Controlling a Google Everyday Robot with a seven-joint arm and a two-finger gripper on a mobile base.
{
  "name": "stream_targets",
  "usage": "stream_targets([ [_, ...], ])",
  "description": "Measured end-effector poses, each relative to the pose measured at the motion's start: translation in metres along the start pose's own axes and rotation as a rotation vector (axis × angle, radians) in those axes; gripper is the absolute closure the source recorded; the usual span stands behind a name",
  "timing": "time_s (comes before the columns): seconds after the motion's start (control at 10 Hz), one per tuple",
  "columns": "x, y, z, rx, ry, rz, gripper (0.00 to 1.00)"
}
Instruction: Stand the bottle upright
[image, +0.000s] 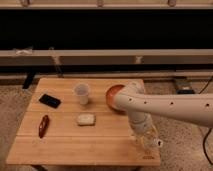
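- One bottle (151, 142) is my whole job here; I cannot make out where it is.
- My gripper (145, 136) is above the table's front right corner; my own arm hides the fingers, so I cannot tell how wide they stand or whether they grip anything.
- Whether the bottle lies flat, leans or stands I cannot make out either.
- I judge it light and stiff: small plastic, likely smooth and a bit slippery, not fragile.
- Being so light, it would skid or roll at a nudge.
- I would take it across the body, near the middle, not by the cap.
- The cup (82, 93), block (85, 119) and bowl (113, 97) are well apart from that corner.
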Motion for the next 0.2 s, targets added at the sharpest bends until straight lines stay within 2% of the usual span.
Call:
stream_targets([
  [0.2, 0.0002, -0.0041, 0.0004, 0.045, 0.018, -0.025, 1.00],
])
